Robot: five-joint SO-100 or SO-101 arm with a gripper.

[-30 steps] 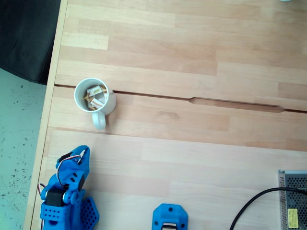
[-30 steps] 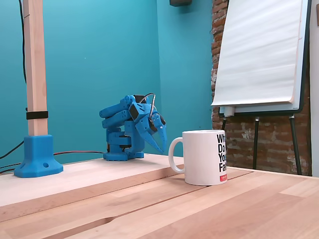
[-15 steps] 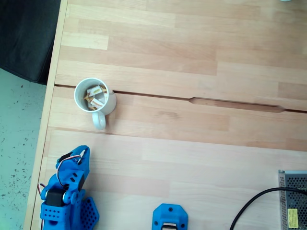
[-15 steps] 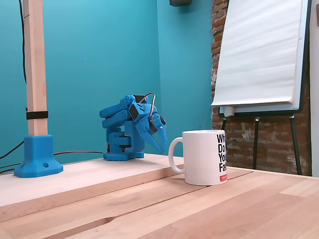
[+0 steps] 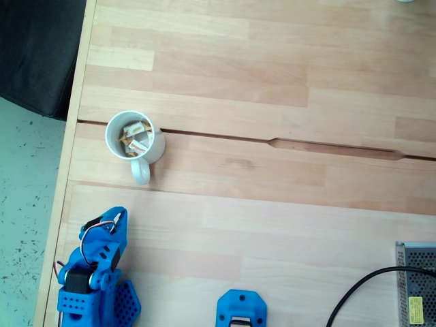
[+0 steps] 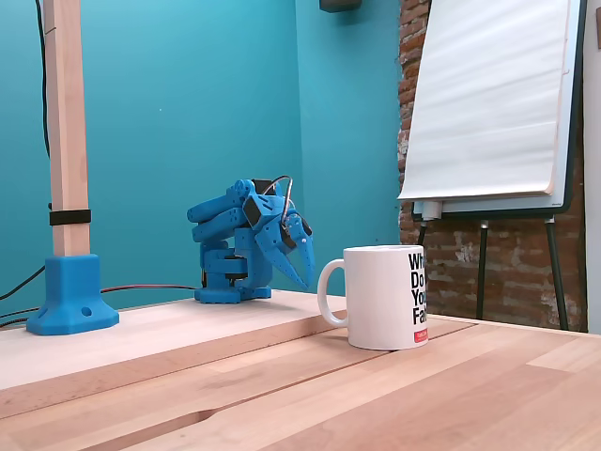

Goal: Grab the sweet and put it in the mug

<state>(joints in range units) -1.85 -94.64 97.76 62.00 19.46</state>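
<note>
1. The small round white ceramic mug (image 5: pixel 131 137) stands on the pale wooden table (image 5: pixel 272 225), near its left edge in the fixed view from above.
2. Wrapped sweets (image 5: pixel 136 133) lie inside it.
3. The folded blue plastic arm (image 6: pixel 246 240) sits behind the mug in the low fixed view, well apart.

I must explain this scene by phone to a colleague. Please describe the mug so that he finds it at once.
In the top-down fixed view, follow the long groove across the wooden table to its left end. There stands the mug, white and round, its loop handle pointing toward the blue arm, with wrapped sweets inside. In the side-on fixed view it bears black lettering.
</note>
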